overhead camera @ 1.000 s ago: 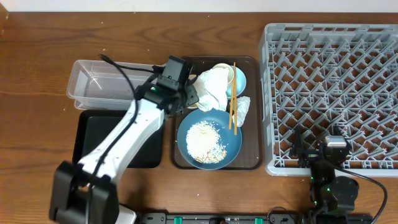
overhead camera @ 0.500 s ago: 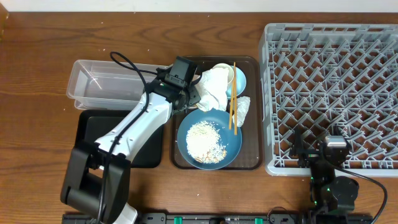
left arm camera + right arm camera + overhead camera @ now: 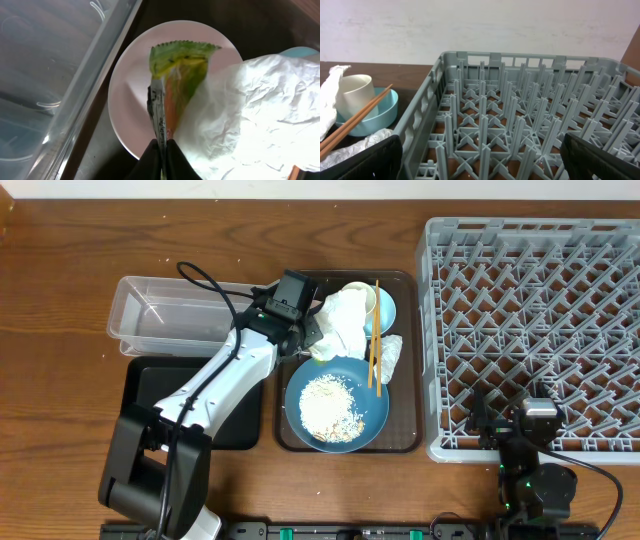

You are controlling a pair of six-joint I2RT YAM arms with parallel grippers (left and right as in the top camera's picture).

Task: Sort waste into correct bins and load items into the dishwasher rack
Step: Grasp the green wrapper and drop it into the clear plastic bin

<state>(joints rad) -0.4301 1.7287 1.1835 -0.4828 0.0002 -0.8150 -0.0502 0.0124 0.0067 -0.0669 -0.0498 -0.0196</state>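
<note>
a napkin [image 3: 250, 115] half hides the pink bowl [image 3: 127, 95], and the left gripper [image 3: 161, 147] is pinched tight on the wrapper [image 3: 177, 65].

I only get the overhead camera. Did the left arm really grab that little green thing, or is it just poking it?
Observer: It grabbed it. In the left wrist view, the left jaws are shut on the edge of the wrapper.
Operator: What's under it?
Observer: A whitish-pink bowl. From above, the arm mostly hides it from you.
Operator: Is the other arm holding anything?
Observer: No. In the right wrist view, the right jaws are wide apart and empty, facing the dishwasher rack.
</note>
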